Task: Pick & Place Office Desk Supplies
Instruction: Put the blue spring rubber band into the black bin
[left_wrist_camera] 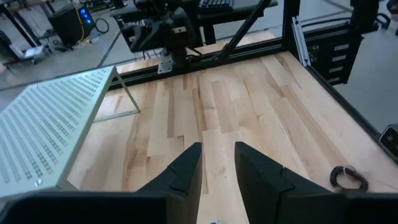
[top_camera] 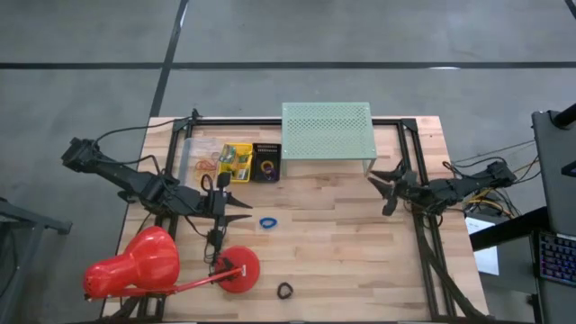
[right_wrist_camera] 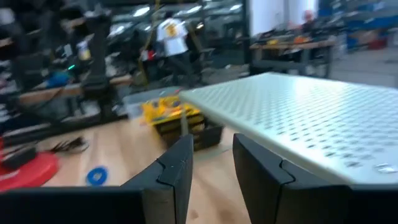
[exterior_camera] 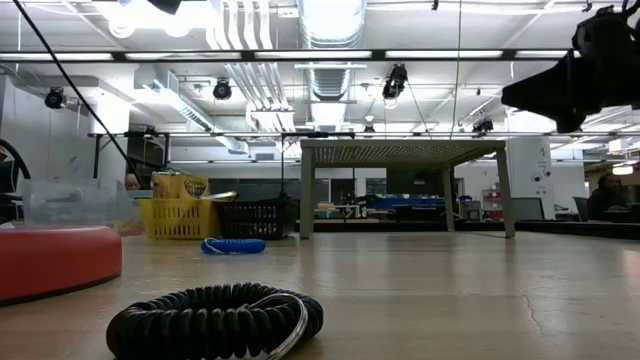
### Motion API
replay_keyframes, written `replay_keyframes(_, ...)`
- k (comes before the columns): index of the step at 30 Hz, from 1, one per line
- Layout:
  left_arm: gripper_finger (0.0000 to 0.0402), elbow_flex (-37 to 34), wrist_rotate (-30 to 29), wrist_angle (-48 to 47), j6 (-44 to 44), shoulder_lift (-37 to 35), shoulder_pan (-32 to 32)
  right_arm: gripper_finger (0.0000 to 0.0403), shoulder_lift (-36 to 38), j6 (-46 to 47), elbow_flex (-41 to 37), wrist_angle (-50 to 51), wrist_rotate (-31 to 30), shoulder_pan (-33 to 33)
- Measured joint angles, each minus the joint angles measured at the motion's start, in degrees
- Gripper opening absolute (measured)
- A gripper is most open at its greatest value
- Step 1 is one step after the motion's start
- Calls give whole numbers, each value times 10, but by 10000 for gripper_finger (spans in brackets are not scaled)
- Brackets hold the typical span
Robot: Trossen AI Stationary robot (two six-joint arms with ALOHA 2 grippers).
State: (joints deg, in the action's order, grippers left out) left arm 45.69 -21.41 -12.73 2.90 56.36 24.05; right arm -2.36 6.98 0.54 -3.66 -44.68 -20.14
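We list the scene as it stands on the pale butcher-block wooden surface.

Item: small blue coiled ring loop, lying flat near the middle, just ahead of the left gripper. Free, untouched.

Item: black coiled ring loop, near the front edge, well apart from both arms.

Item: yellow-and-green crayon box in a yellow tray, beside a black mesh tray holding a purple and orange ring; both sit at the back, just beside the mint-green perforated metal shelf.

Item: thin tan rubber bands in a clear container, left of the crayon box.

Item: big pink-red desk lamp, front left, its round base close below the left arm. Not part of the job.

Left gripper: high over the surface, jaws spread a little, holding nothing. Right gripper: moving near the shelf's right leg, jaws likewise parted and empty.

We judge the step in hand to be the left arm's reach for the blue loop. To do it well, we would centre the jaws over one side of the coil, lower until they straddle it, then close gently, since a soft coil may roll or spring away. We would also keep the wrist clear of the lamp base.
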Motion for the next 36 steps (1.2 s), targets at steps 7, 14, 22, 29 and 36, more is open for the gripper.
replay_keyframes(7,98,-1,0,-7,-34,0,0,114,21,-24,1,-7,-45,0)
replay_keyframes(14,98,-3,0,-10,-34,0,0,114,17,-30,1,-2,-46,0)
replay_keyframes(22,98,-3,0,-12,-41,0,0,114,13,-31,1,2,-45,0)
replay_keyframes(29,98,-4,-102,-31,-82,47,-1,114,12,-31,1,4,-45,0)
replay_keyframes(36,98,4,-178,-35,-122,107,-12,114,11,-31,1,4,-45,0)
